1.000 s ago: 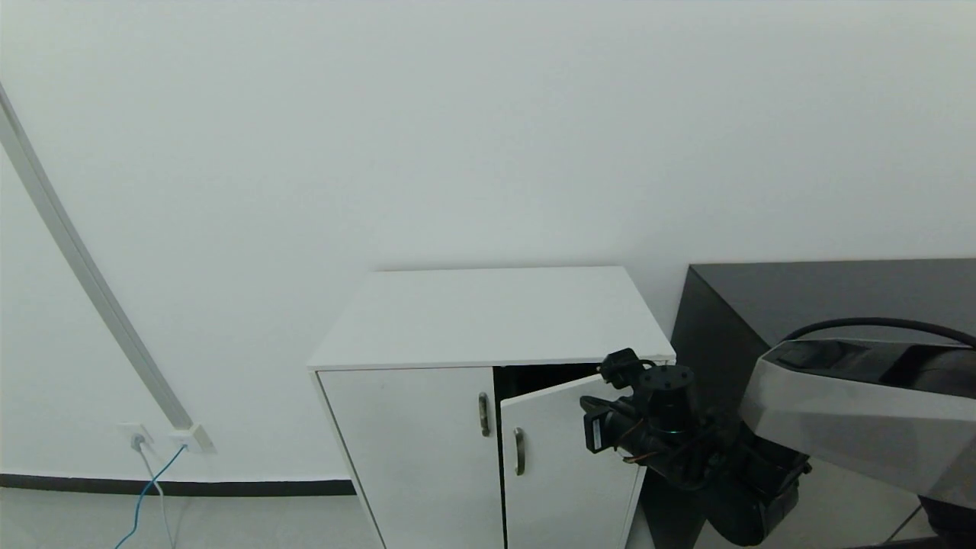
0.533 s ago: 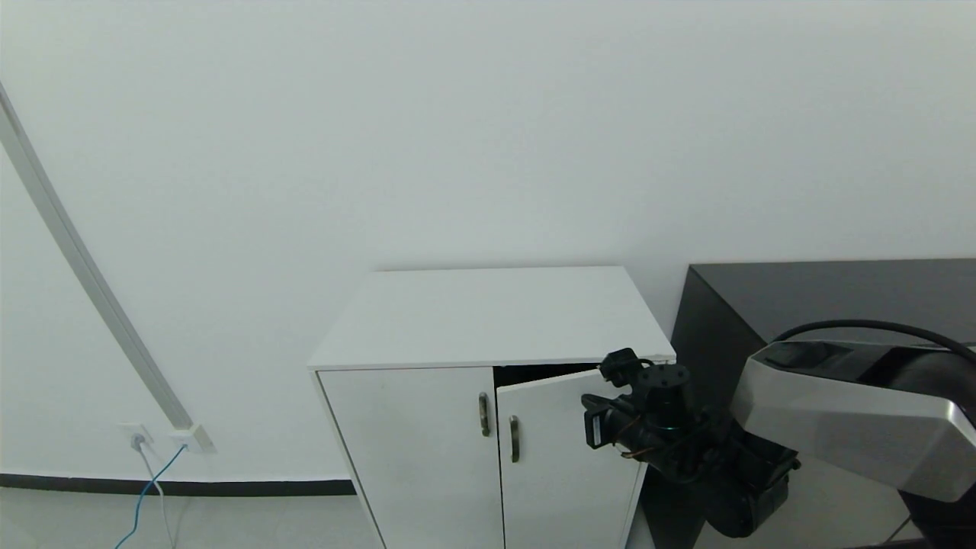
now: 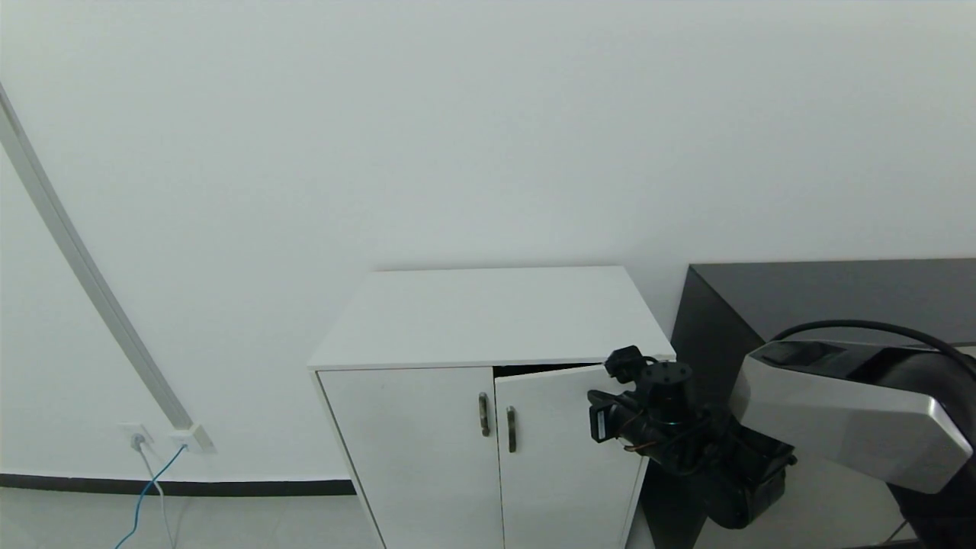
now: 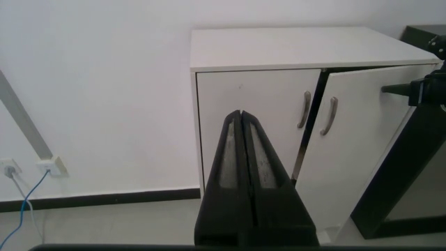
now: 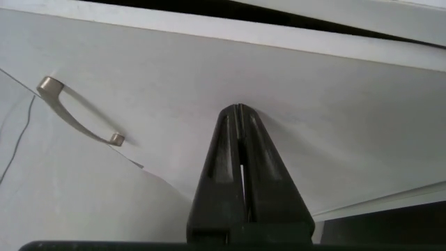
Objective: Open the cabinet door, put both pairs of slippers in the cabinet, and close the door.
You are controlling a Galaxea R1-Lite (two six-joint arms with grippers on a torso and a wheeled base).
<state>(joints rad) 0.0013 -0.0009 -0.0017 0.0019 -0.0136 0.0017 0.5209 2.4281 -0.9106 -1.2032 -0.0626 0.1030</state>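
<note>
Since a second ago, right-hand white cabinet door (image 3: 564, 457) swung nearly shut.
Head view: white two-door cabinet (image 3: 488, 320) against wall; thin dark gap at door top.
Left wrist view: left gripper (image 4: 241, 118) jaws together, facing cabinet.
Right wrist view: right gripper (image 5: 240, 115) jaws together, tip against door face near curved metal handle (image 5: 80, 111).

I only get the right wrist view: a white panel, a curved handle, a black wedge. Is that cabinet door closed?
Observer: Not fully. The head view shows the right door ajar, with a dark gap along its top.
Operator: And the other door?
Observer: The left door sits flush, closed.
Operator: Where's the second claw?
Observer: The left claw is shut, back from the cabinet, touching nothing.
</note>
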